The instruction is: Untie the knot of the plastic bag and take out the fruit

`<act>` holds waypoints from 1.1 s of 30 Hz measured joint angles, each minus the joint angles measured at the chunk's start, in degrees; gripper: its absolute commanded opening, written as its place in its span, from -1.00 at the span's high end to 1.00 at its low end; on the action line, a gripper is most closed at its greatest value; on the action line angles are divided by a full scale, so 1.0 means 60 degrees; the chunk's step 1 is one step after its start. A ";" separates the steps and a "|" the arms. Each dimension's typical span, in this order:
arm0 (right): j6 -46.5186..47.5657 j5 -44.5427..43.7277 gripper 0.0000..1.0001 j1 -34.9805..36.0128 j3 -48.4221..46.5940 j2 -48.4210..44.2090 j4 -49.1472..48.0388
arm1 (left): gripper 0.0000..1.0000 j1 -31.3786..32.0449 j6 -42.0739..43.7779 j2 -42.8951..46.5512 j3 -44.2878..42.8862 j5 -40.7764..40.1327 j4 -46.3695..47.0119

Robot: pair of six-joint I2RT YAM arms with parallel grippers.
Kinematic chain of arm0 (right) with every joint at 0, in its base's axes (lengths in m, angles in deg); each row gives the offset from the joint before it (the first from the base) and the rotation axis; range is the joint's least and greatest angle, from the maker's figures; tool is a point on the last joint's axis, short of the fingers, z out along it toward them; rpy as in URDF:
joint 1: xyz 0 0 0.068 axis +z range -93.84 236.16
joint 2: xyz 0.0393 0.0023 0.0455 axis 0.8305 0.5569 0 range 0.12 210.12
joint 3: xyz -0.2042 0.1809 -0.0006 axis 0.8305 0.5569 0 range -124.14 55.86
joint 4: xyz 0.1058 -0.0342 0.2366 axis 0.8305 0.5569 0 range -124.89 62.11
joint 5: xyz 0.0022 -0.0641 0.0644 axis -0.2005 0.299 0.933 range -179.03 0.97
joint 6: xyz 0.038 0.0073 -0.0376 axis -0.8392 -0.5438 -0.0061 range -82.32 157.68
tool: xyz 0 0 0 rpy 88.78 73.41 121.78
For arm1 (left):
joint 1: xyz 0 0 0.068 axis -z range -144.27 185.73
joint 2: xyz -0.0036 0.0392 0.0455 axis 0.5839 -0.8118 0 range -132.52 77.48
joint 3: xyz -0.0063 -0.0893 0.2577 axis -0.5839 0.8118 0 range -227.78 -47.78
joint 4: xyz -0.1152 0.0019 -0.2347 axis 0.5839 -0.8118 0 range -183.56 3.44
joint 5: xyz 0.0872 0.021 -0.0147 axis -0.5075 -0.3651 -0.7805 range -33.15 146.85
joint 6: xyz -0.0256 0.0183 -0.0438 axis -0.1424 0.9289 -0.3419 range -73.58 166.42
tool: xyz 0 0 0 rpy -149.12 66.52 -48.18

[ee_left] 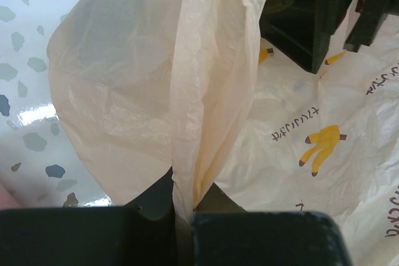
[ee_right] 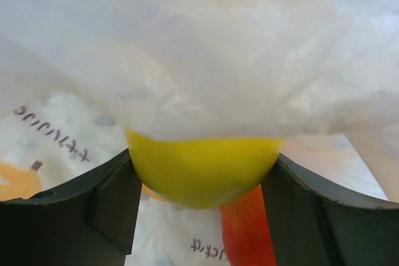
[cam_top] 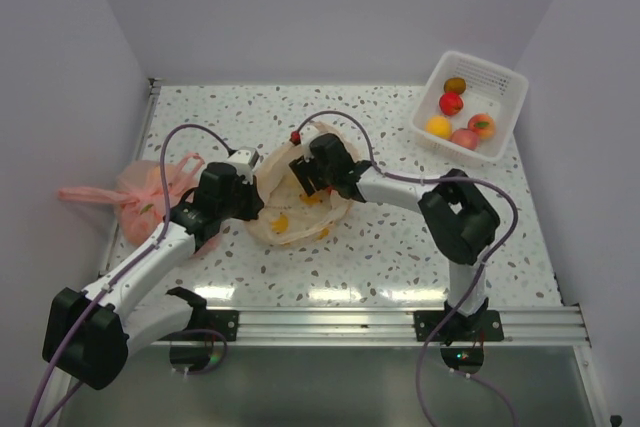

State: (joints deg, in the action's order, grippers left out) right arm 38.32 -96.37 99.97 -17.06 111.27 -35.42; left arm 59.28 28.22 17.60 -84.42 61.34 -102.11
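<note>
The plastic bag (cam_top: 275, 232) lies open in the middle of the table, pale peach with yellow marks. Its knot does not show in any view. My left gripper (cam_top: 252, 199) is shut on a gathered fold of the bag's left edge (ee_left: 187, 154), which runs straight into the closed jaws of the left gripper (ee_left: 184, 219). My right gripper (cam_top: 305, 179) reaches down inside the bag. In the right wrist view a yellow fruit (ee_right: 202, 163) sits between both fingers of the right gripper (ee_right: 202, 179), touching each, half veiled by bag film (ee_right: 199, 60). A red-orange fruit (ee_right: 246, 235) lies beneath it.
A white basket (cam_top: 505, 77) at the back right holds several fruits. A pink tied bag (cam_top: 140, 197) lies at the table's left edge beside my left arm. Walls close the left, back and right sides.
</note>
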 measured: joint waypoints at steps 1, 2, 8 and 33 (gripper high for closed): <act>-0.0062 0.0098 0.81 0.0000 0.0109 -0.0164 -0.0040 | 1.00 0.0000 0.0004 0.0000 0.0000 -0.0004 0.0004; -0.0124 0.0237 0.81 0.0000 0.0233 -0.0339 -0.0055 | 1.00 0.0000 0.0000 0.0000 0.0000 -0.0004 0.0000; -0.0259 0.1770 0.82 0.0000 0.0648 -0.1639 0.0477 | 1.00 0.0004 0.0000 0.0000 0.0000 -0.0051 0.0000; -0.0466 0.2940 0.87 -0.2707 -0.1519 -0.4856 0.3577 | 1.00 0.0000 0.0000 0.0000 0.0000 -0.0288 -0.0011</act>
State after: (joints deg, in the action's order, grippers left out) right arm 35.53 -78.73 83.73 -26.18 82.14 -13.96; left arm 59.28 28.22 17.60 -84.42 59.61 -102.17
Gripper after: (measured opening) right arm 0.703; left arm 0.028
